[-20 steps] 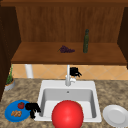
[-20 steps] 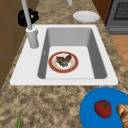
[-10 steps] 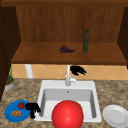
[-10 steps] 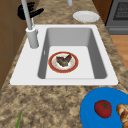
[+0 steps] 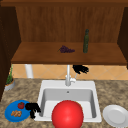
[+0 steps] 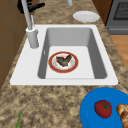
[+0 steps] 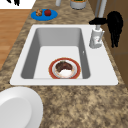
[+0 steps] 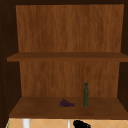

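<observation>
1. Right hand (image 5: 80,69) has risen a bit since earlier, hovering beside faucet (image 5: 67,75), fingers relaxed, holding nothing.
2. Left hand (image 5: 32,108) idle, fingers loose, at blue plate (image 5: 10,115) edge near tomato (image 5: 21,105).

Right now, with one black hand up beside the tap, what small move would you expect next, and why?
Probably a short move right and slightly down, so the right hand draws away from the faucet's lever. In the front view the hand hovers just right of the faucet, under the shelf, apparently not gripping it. In the sink lies a dirty red-rimmed plate. The left hand rests idle by the blue plate.
</observation>
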{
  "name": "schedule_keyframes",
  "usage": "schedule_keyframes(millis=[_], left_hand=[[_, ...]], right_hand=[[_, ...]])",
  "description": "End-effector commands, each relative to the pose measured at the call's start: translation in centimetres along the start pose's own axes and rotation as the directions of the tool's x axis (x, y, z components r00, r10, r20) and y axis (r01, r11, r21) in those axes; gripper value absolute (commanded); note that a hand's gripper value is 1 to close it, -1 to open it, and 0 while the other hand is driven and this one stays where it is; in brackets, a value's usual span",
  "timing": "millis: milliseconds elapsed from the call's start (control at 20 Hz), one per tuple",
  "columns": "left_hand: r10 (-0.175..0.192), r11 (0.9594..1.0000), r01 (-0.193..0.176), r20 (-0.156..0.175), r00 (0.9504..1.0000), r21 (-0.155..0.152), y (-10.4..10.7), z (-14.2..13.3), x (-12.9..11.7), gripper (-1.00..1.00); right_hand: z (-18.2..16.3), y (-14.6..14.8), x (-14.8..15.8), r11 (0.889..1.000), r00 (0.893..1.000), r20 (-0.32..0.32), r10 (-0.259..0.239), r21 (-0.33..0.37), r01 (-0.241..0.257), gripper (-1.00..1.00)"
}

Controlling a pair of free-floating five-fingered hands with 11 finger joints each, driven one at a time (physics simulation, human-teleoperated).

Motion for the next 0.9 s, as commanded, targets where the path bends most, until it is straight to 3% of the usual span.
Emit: schedule_keyframes(millis=[0,400,550,650,850], left_hand=[[0.000,1.0000,0.000,0.000,1.0000,0.000,0.0,0.0,0.0,0.00],[0.000,1.0000,0.000,0.000,1.0000,0.000,0.0,0.0,0.0,0.00],[0.000,1.0000,0.000,0.000,1.0000,0.000,0.0,0.0,0.0,0.00],[0.000,1.0000,0.000,0.000,1.0000,0.000,0.0,0.0,0.0,0.00],[0.000,1.0000,0.000,0.000,1.0000,0.000,0.0,0.0,0.0,0.00]], right_hand=[[-0.8,0.3,-1.3,1.000,0.993,0.114,-0.004,-0.006,0.005,-1.00],[-3.7,2.0,-2.6,0.999,0.966,0.257,-0.027,-0.018,0.032,-1.00],[-4.7,2.8,-3.0,0.999,0.950,0.311,-0.025,-0.019,0.033,-1.00],[-5.3,3.3,-2.8,0.997,0.932,0.358,-0.053,-0.029,0.068,-1.00],[-5.2,5.8,-2.0,0.995,0.906,0.418,-0.063,-0.045,0.090,-1.00]])
